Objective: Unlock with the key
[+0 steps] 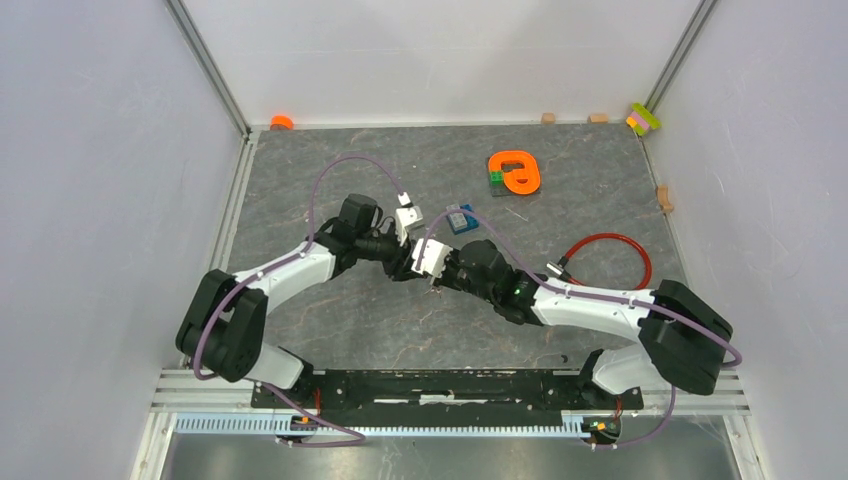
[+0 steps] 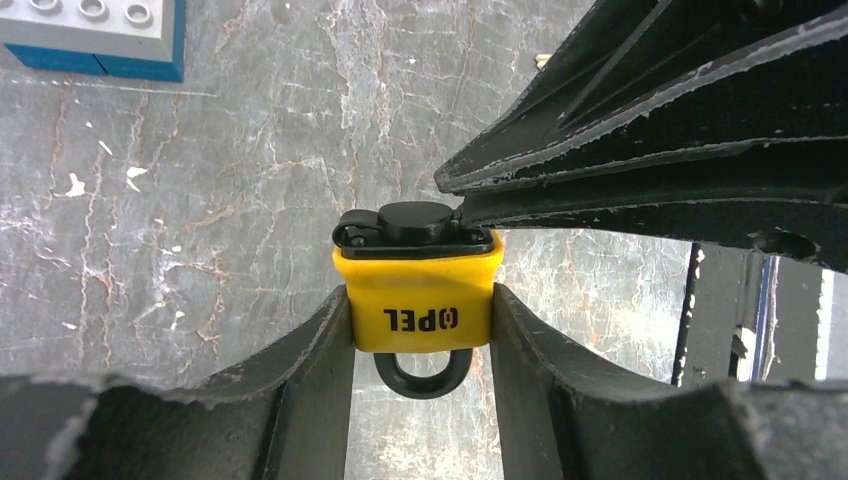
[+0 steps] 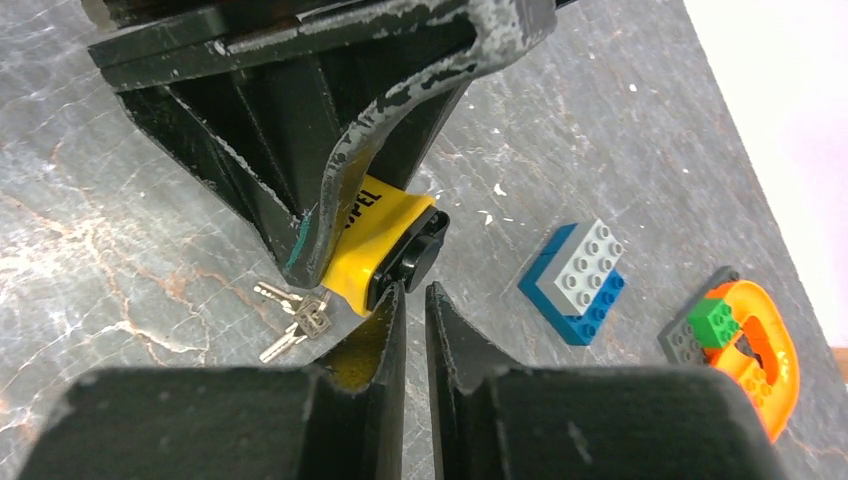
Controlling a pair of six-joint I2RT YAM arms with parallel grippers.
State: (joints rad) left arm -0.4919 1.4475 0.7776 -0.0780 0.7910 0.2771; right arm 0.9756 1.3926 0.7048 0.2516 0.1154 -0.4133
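My left gripper [image 2: 420, 300] is shut on the small yellow padlock [image 2: 420, 290], holding its body by both sides above the table, shackle toward the wrist. The padlock's black cap [image 2: 415, 222] faces away. My right gripper [image 3: 414, 292] is almost closed with a thin gap and nothing between the fingers. Its tips touch the black cap [image 3: 418, 258] of the padlock [image 3: 375, 235]. The key [image 3: 295, 318], a tiny silver bunch, lies loose on the table below the padlock. In the top view both grippers [image 1: 428, 272] meet at the table's middle.
A blue and grey brick [image 3: 580, 280] lies just right of the grippers, also in the top view [image 1: 460, 218]. An orange ring with green and grey bricks [image 1: 515, 172] lies farther back. A red cable loop [image 1: 610, 255] lies at right. Small blocks line the back wall.
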